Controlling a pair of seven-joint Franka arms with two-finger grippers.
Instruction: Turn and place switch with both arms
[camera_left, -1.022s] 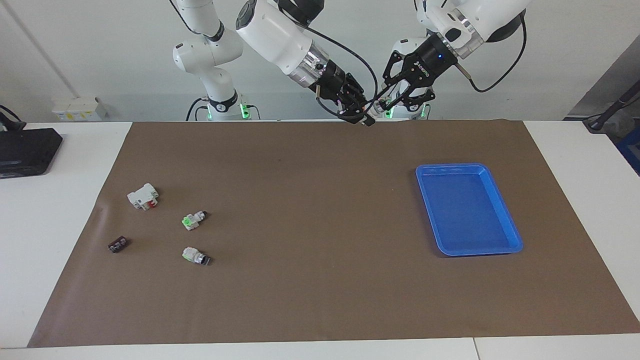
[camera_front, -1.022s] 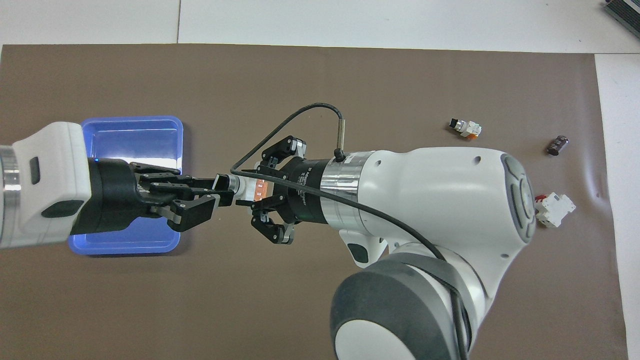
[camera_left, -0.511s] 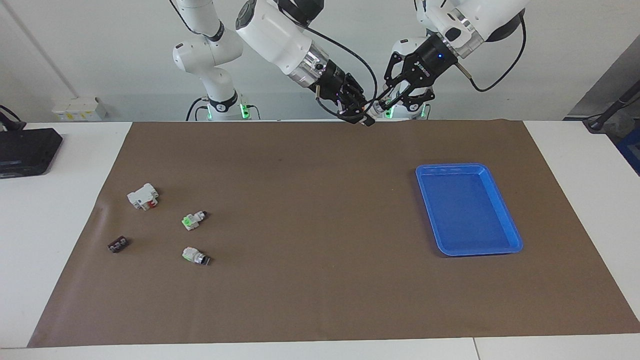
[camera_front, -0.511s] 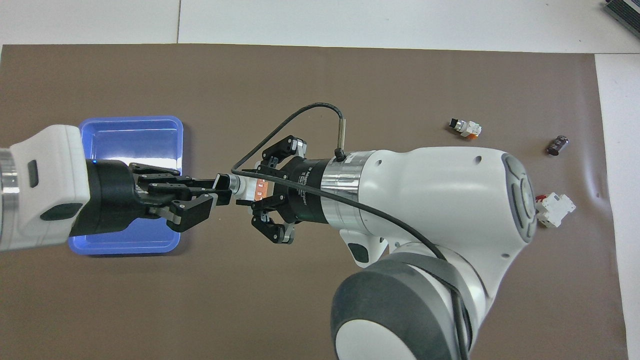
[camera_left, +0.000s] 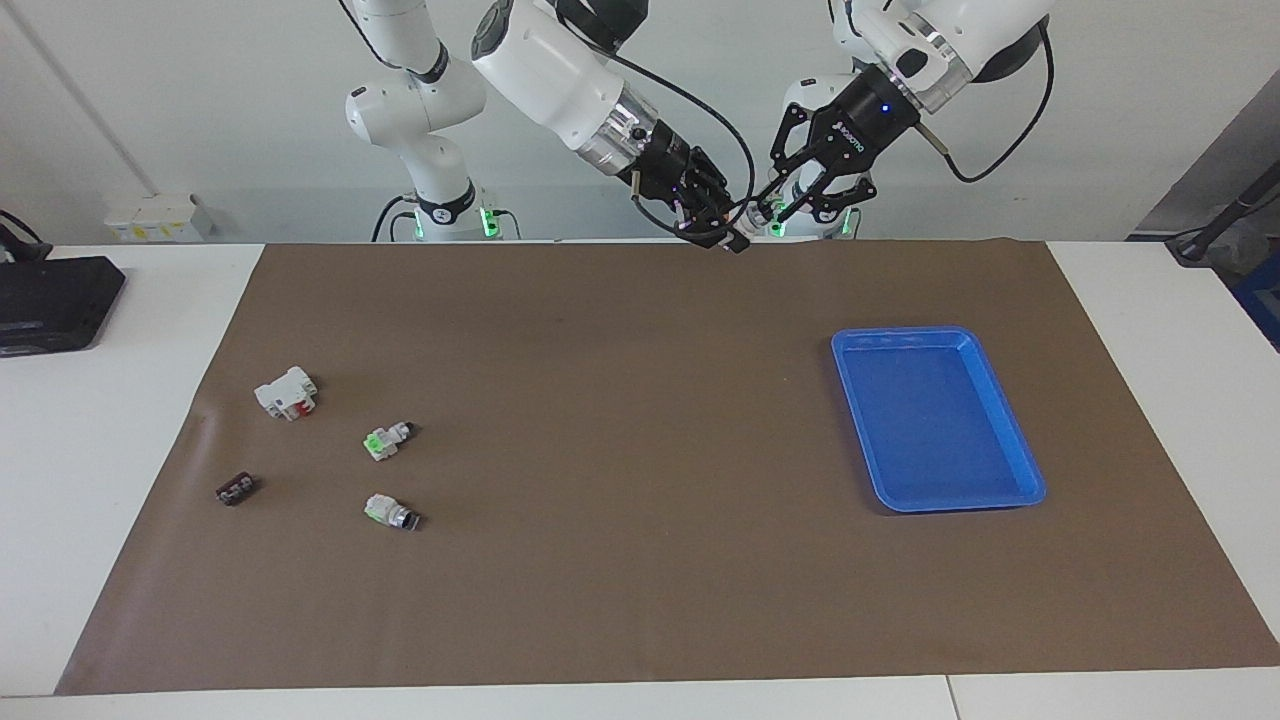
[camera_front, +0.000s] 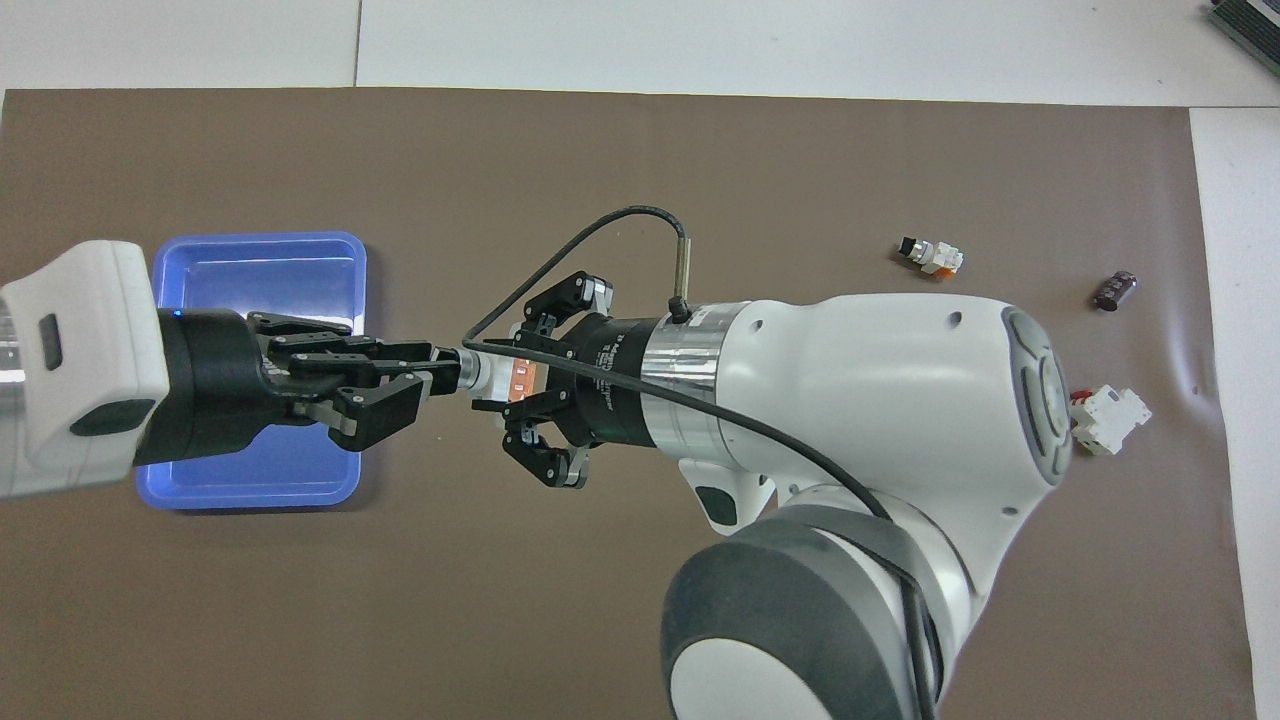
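Note:
The switch (camera_front: 480, 374) is held up in the air between both grippers, over the brown mat beside the blue tray (camera_front: 260, 270). Its orange part (camera_front: 520, 378) sits inside my right gripper (camera_front: 500, 378), which is shut on the body. My left gripper (camera_front: 440, 372) meets it end to end and is still part open around the switch's black cylindrical end. In the facing view the switch (camera_left: 753, 214) hangs over the mat's edge nearest the robots, between the right gripper (camera_left: 728, 232) and the left gripper (camera_left: 772, 208).
The blue tray (camera_left: 930, 420) lies toward the left arm's end. Toward the right arm's end lie two small switches with green parts (camera_left: 385, 440) (camera_left: 392, 513), a white block with a red part (camera_left: 287, 392) and a small dark part (camera_left: 235, 489).
My left gripper has shifted slightly sideways. The right gripper and the switch have stayed in place.

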